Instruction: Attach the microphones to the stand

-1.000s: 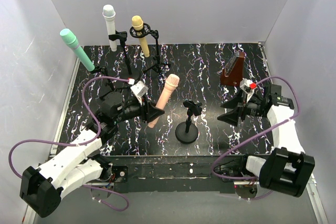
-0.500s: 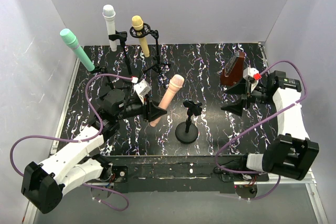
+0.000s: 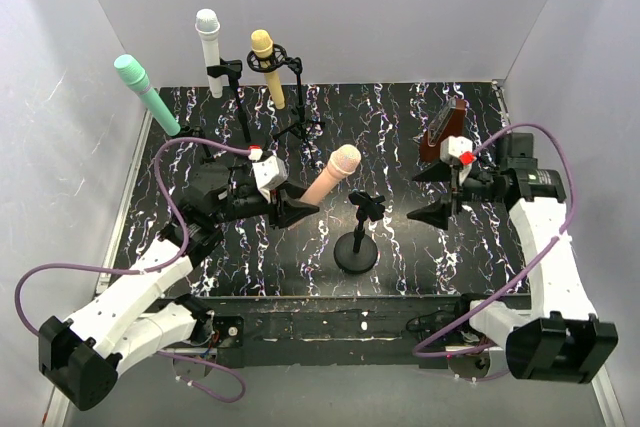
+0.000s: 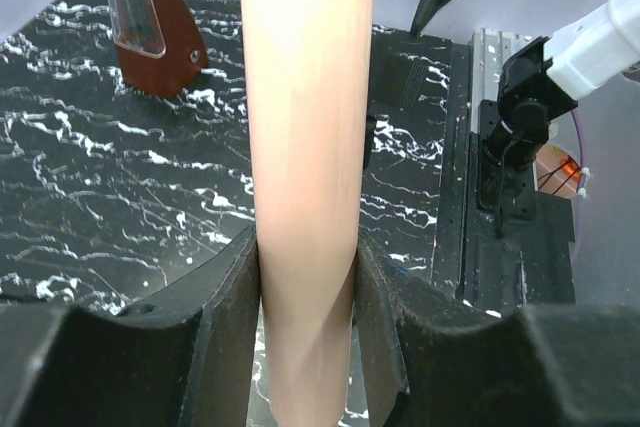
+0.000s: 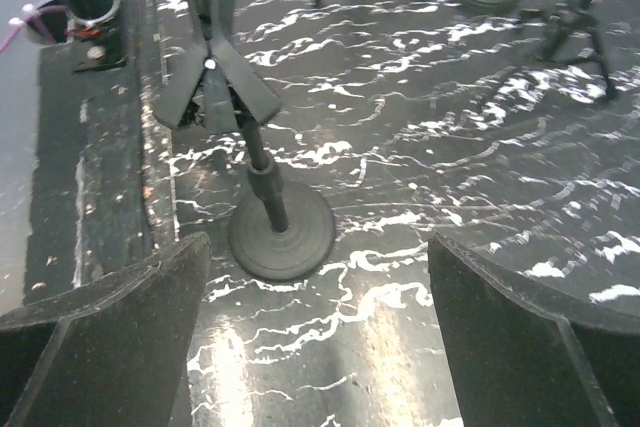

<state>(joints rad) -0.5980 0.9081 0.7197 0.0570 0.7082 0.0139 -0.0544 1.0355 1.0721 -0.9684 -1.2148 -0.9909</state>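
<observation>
Three of the four microphones are sitting in holders in the upper left of the overhead frame: the mint green microphone (image 3: 146, 93), the white microphone (image 3: 209, 45) and the yellow microphone (image 3: 266, 65). The peach-pink microphone (image 3: 330, 175) is hanging just left of centre, clear of the table, tilting with its head toward the upper right, near the empty stand (image 3: 357, 239) but not touching it.

The left gripper (image 3: 290, 209) is clamping that microphone low on its handle; in the left wrist view the fingers (image 4: 232, 319) are pressing both sides of the barrel (image 4: 305, 147). The right gripper (image 3: 437, 192), at the right beside the brown metronome (image 3: 441, 133), is standing wide open and holding nothing, its fingers (image 5: 100, 297) framing the stand (image 5: 272, 219).

The microphone is probably light, stiff plastic with a smooth skin (so it could slide or twist in the jaws). Holding it low is leaving the upper barrel free for the clip. The stand, with its small round base, is looking easy to tip.
</observation>
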